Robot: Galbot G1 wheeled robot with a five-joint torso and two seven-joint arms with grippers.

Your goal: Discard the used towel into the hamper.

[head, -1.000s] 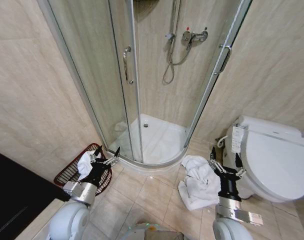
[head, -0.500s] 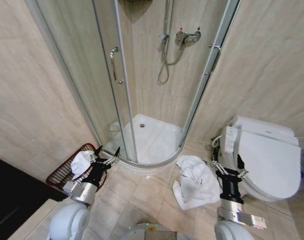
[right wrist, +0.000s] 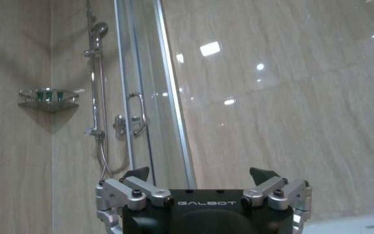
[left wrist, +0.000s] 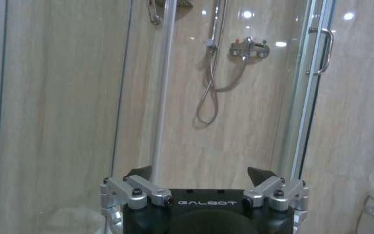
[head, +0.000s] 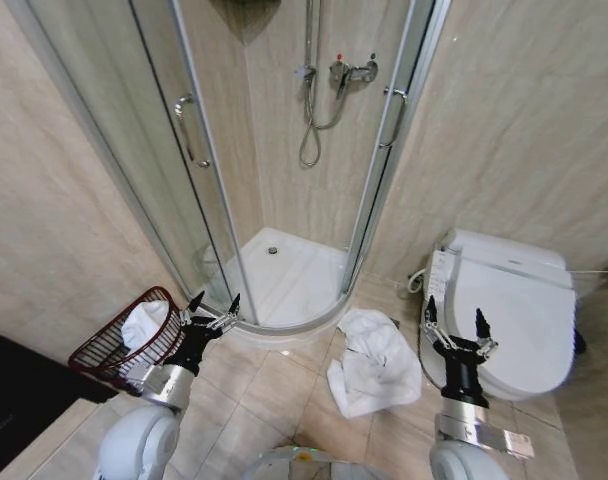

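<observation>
"GALBOT" marks both spread-fingered grippers, left gripper (head: pixel 214 303) and right gripper (head: pixel 455 318); 1 towel (head: pixel 369 362) between them, 1 hamper (head: pixel 119 342) beside the left.

bathroom: glass shower cabin (head: pixel 284 180), toilet (head: pixel 509 310), tiled walls.

hamper (head: pixel 104 350) base hidden behind left arm, toilet (head: pixel 514 310) partly behind right claw (head: pixel 455 322)

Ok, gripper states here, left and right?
Left gripper: open, holding nothing, raised beside the hamper.
Right gripper: open, holding nothing, raised in front of the toilet.
</observation>
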